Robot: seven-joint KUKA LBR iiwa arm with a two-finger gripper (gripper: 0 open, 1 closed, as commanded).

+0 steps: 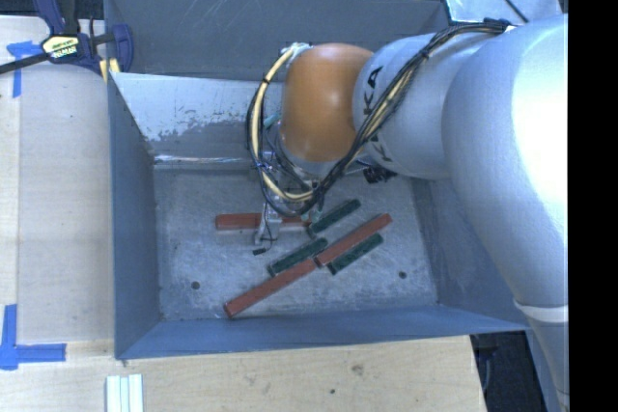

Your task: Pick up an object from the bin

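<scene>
One camera looks steeply down into the grey sheet-metal bin [130, 236] at a slight tilt — far wall at the top, near rim at the bottom — close enough that the bin spans most of the view and the silver-white robot arm [483, 111] looms in from the right.

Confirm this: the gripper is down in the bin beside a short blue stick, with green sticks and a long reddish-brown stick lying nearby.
Wrong in one respect: the camera view shows the short stick beside the gripper is reddish-brown, not blue. The rest stands: the gripper is down in the bin, with green sticks and a long reddish-brown stick lying nearby.
</scene>
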